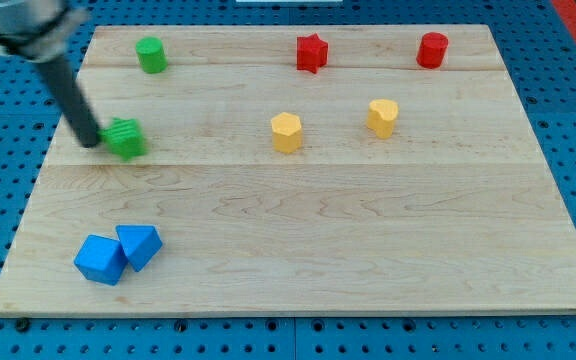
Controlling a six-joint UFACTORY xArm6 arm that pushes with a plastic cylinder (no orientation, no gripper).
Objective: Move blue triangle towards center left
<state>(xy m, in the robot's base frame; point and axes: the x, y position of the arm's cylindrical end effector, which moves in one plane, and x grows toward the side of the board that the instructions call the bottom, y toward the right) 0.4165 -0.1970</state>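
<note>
The blue triangle [140,246] lies near the board's bottom left, touching a blue cube [100,260] on its left. My tip [90,141] is at the view's left, well above both blue blocks, right beside the left edge of a green star-like block [125,138]. The dark rod slants up to the view's top left corner.
A green cylinder [151,55] sits at the top left. A red star [311,53] and a red cylinder [432,50] sit along the top. Two yellow blocks [286,132] [382,117] sit near the middle. The wooden board [368,230] rests on a blue pegboard.
</note>
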